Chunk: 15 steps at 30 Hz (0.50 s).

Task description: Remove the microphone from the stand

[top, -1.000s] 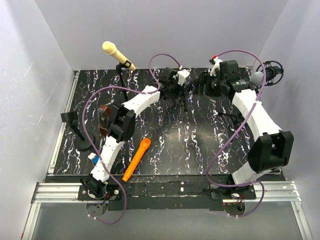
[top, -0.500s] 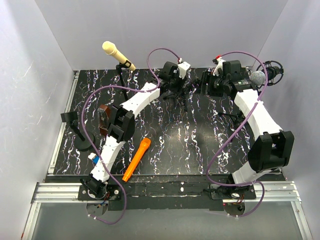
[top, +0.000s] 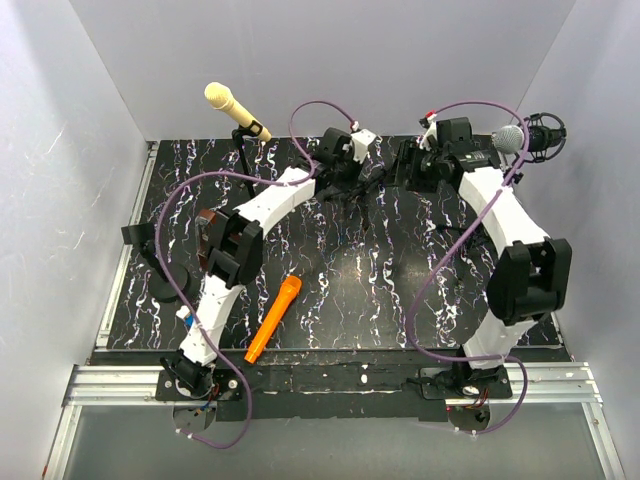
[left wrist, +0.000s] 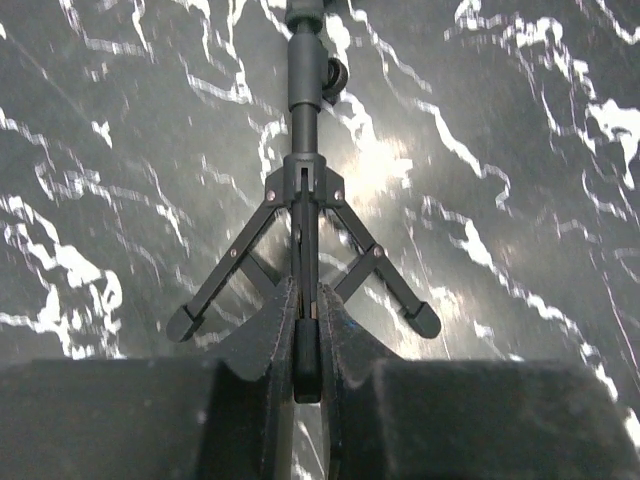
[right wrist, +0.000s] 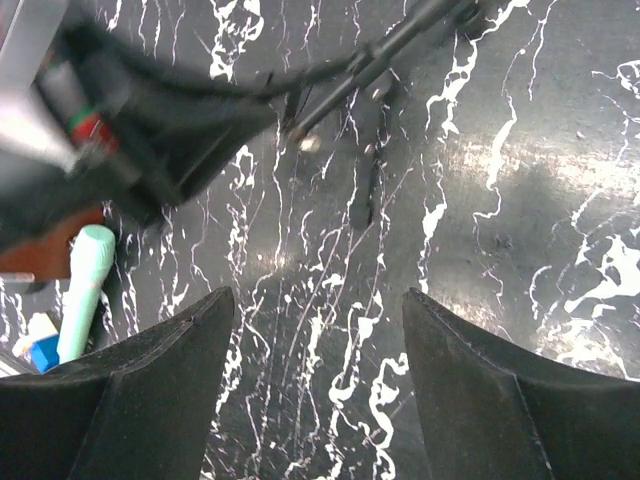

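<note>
Left wrist view, close up: left pincer [left wrist: 306, 292] clamped shut on the middle leg of a black tripod stand [left wrist: 303, 190]. The other two legs are splayed out over the marbled black desk [left wrist: 520, 180]. The pole runs off the top of the view, so I cannot tell whether a microphone sits on it.

Right wrist view: right pincer [right wrist: 318, 300] is wide open and holds nothing. The tripod's pole slants across above it. Only this view shows a mint-green microphone [right wrist: 85, 285] lying at the left; the overhead view hides it under the left arm. A red and green mark on the left arm's wrist is too blurred to read.

The overhead view puts the tripod at centre back, between the two pincers. It also shows what the wrist views miss:
- a cream microphone [top: 232, 105] clipped on a tall stand [top: 243, 150], back left
- a grey-headed microphone [top: 510, 139] by a black ring mount [top: 547, 133], back right
- an orange microphone [top: 273, 320] lying flat near the front
- a round-base stand [top: 163, 285] at far left

Count: four microphones, two of them up on stands and two lying on the desk. No writing can be read on any of them.
</note>
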Motion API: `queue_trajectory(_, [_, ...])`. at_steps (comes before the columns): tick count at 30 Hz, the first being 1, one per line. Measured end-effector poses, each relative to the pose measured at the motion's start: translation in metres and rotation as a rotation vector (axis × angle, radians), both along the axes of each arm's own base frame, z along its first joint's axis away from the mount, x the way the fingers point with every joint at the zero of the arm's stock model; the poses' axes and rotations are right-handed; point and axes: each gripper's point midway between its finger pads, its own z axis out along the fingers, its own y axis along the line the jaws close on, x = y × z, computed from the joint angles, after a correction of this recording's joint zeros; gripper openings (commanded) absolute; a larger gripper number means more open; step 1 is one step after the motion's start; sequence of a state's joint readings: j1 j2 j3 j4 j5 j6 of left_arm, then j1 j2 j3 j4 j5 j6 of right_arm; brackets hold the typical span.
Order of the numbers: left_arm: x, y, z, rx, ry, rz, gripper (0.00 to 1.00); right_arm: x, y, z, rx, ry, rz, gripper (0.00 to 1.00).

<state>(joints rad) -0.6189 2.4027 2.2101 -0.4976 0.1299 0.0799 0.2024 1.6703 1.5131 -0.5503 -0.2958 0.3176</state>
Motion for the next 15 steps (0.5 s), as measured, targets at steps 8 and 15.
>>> queue_trajectory(8, [-0.061, 0.039, 0.025, -0.033, 0.092, 0.065, 0.00, 0.038, 0.012, -0.033, 0.056, 0.121, -0.088, 0.70])
queue_trajectory(15, [-0.085, 0.056, 0.048, -0.088, 0.108, 0.153, 0.00, 0.043, 0.025, -0.050, 0.047, 0.166, -0.126, 0.68])
